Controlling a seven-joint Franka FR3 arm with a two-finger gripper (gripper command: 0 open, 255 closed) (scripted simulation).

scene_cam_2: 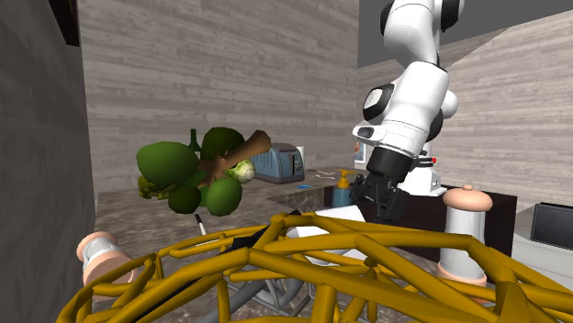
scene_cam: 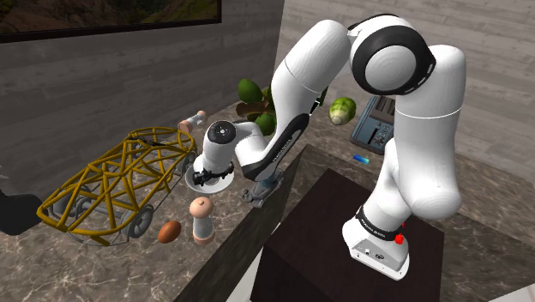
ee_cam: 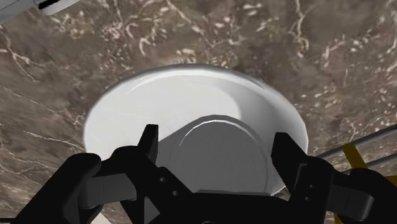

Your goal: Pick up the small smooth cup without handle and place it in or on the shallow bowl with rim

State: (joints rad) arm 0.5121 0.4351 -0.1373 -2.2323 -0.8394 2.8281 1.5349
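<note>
Hand (ee_cam: 216, 139) wide, fingers flanking the cup (ee_cam: 221, 162) without seeming to touch it. Cup sits upright mid-bowl (ee_cam: 121, 108) on the marble tabletop (ee_cam: 57, 57). Centred so it won't tip over the rim; placement looks done.

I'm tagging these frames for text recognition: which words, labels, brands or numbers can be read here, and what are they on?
Nothing can be read for certain.
Dark lettering along the arm's forearm: too small to read.
Light lettering on the arm's lowest dark band: too small to read.
The white bowl and the white cup carry no markings.
</note>
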